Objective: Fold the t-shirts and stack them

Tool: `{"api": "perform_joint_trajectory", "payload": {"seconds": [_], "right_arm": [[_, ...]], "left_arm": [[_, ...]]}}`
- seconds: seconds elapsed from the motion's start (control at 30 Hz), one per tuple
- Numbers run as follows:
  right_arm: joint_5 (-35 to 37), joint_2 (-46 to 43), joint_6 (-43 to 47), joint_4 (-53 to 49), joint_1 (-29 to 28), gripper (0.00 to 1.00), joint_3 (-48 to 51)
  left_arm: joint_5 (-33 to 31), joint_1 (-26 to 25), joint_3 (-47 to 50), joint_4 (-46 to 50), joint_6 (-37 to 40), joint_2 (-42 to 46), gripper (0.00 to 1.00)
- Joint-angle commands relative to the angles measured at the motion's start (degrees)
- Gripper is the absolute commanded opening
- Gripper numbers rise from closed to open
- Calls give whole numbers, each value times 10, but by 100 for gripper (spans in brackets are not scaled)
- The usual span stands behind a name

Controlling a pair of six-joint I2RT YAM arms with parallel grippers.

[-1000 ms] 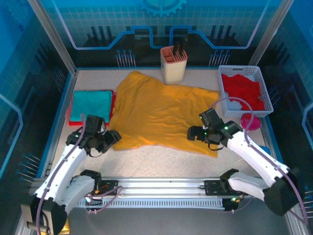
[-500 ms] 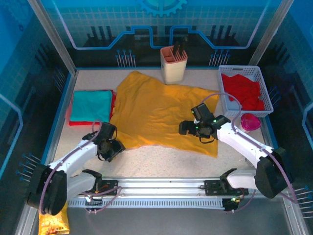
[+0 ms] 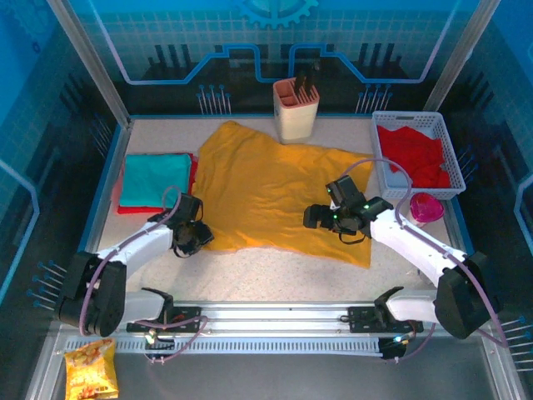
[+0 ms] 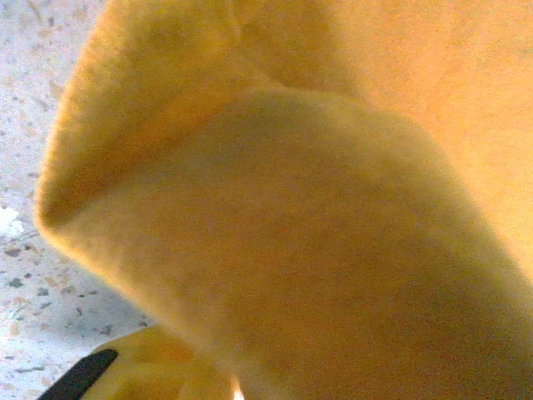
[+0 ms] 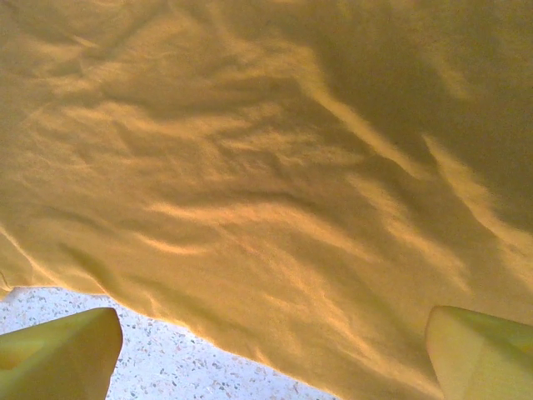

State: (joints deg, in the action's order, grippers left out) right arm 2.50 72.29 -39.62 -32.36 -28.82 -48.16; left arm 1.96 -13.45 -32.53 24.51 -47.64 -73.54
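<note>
Top view: the yellow tee (image 3: pixel 266 187) lies mid-surface (image 3: pixel 275 271), long axis 11 to 5 o'clock. The left pincer (image 3: pixel 198 237) is at its 7 o'clock corner, the right pincer (image 3: pixel 312 218) above the 5 o'clock hem. Left wrist: cloth bunched close, grip unclear. Right wrist: jaws wide, empty.

No text, label or number is readable. The snack bag (image 3: pixel 90 373) has print too small to make out. The back wall (image 3: pixel 275 50) shows only line graphics.
</note>
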Motion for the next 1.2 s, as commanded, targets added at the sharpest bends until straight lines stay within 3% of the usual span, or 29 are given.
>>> {"api": "perform_joint_trajectory", "payload": {"seconds": [0.0, 0.13, 0.33, 0.43, 0.6, 0.63, 0.7, 0.73, 0.93, 1.17], "right_arm": [[-6, -11, -5, 2, 8, 94, 12], [-13, -2, -4, 8, 14, 94, 11], [-17, 11, 4, 8, 24, 94, -4], [-18, 11, 8, 6, 30, 94, -10], [-23, 12, 15, 5, 42, 94, -13], [-24, 13, 16, 2, 45, 94, -15], [-28, 13, 18, 2, 47, 94, -15], [-30, 12, 19, 0, 47, 94, -15], [-37, -3, 20, 8, 46, 93, 0], [-48, 62, 53, 8, 20, 91, -31]], "left_arm": [[13, 3, -2, 12, 16, 5, 17], [27, 2, -7, 62, 27, 30, 1], [111, 2, -113, 143, 53, 22, 0], [165, 1, -195, 144, 62, -24, 0], [189, 3, -366, 184, 131, -183, 0], [198, 4, -392, 175, 133, -217, 3], [226, 5, -450, 179, 143, -280, 40], [228, 5, -480, 192, 148, -305, 44], [185, 10, -478, 188, 157, -281, 52], [178, 37, -416, 186, 180, -250, 42]]}}
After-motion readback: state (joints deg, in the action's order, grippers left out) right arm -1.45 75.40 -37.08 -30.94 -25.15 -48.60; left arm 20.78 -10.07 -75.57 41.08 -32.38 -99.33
